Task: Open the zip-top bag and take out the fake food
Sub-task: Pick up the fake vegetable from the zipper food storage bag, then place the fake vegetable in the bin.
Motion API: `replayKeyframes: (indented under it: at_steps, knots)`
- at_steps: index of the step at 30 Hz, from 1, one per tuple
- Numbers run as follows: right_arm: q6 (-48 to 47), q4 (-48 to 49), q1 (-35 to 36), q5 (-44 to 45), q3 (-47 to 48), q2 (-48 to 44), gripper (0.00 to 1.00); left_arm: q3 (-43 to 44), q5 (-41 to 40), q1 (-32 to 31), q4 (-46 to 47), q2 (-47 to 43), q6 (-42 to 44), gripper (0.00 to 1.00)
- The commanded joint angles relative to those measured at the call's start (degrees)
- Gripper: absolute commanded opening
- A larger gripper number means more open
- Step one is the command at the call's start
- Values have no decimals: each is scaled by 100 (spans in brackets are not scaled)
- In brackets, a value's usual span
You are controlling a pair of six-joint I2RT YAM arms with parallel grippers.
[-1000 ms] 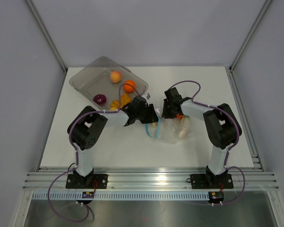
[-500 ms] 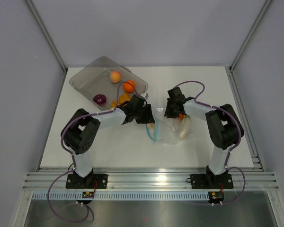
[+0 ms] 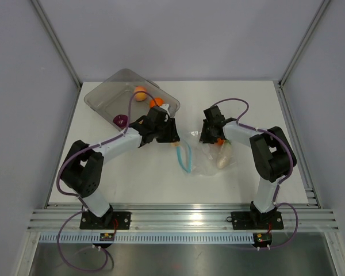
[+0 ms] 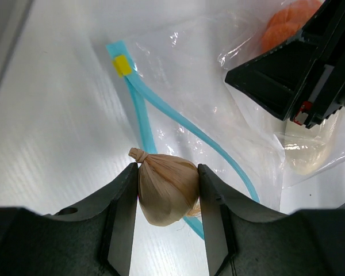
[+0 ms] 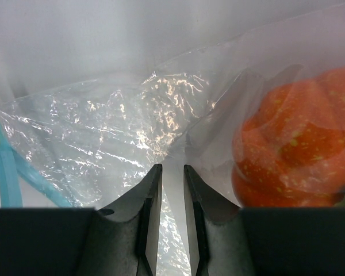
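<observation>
White table (image 3: 103, 178) with grey walls behind fills the top view, and the zip-top bag (image 3: 210, 161) lies flat near its centre, just right of the midline. The left gripper (image 4: 168, 172) is clamped on a beige piece (image 4: 167, 195) of the fake food, a garlic-like bulb held across its belly just outside the bag's mouth. The right gripper (image 5: 172, 171) has its fingers almost together, over the bag's film beside an orange piece (image 5: 293, 155) that is inside. The step in hand looks like carrying the bulb to the grey tray (image 3: 103, 95) at about 10 o'clock from the bag, where a peach (image 3: 140, 95), an orange ball (image 3: 156, 102) and a purple piece (image 3: 120, 120) already sit. To do it well, the left arm should probably lift before it travels so the bulb clears the tray's near wall, and let go low over a bare patch so it does not bounce out; the right gripper should hold the film down so the bag is not dragged along. The zip strip (image 4: 161, 106) runs roughly 12 to 6 o'clock in the top view, so the mouth faces 9 o'clock and the bag's length appears to run 9 to 3. A white radish-like piece (image 3: 223, 156) remains inside, toward 3 o'clock.
</observation>
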Motion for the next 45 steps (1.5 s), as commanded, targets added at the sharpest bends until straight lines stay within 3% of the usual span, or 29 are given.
replayKeyframes:
  at_steps: [1, 8, 16, 29, 34, 36, 37, 41, 45]
  knots:
    - [5, 94, -23, 10, -4, -237, 28, -39, -151, 221, -28, -577, 153, 40]
    - [-3, 93, -23, -16, 5, -255, 28, 126, -205, 687, -124, -1026, 66, 40]
    - [23, 155, -23, -173, -57, -334, 28, 268, 367, 1820, 51, -1027, -391, 40]
    - [32, 199, -23, -210, -83, -378, 28, 1138, 368, 2876, -1, -78, -911, 41]
    - [32, 208, -23, -253, -83, -386, 29, 1235, 297, 3113, -125, 63, -866, 51]
    - [23, 199, -23, -245, -92, -386, 30, 1112, 280, 3157, -46, 11, -893, 57]
    - [32, 190, -23, -236, -83, -395, 30, 1077, 227, 3157, -28, -33, -902, 66]
    - [23, 181, -32, -192, -109, -421, 32, 971, 183, 3157, -36, -235, -875, 77]
    - [14, 199, -23, -183, -136, -500, 34, 744, 296, 3157, -37, -463, -866, 78]
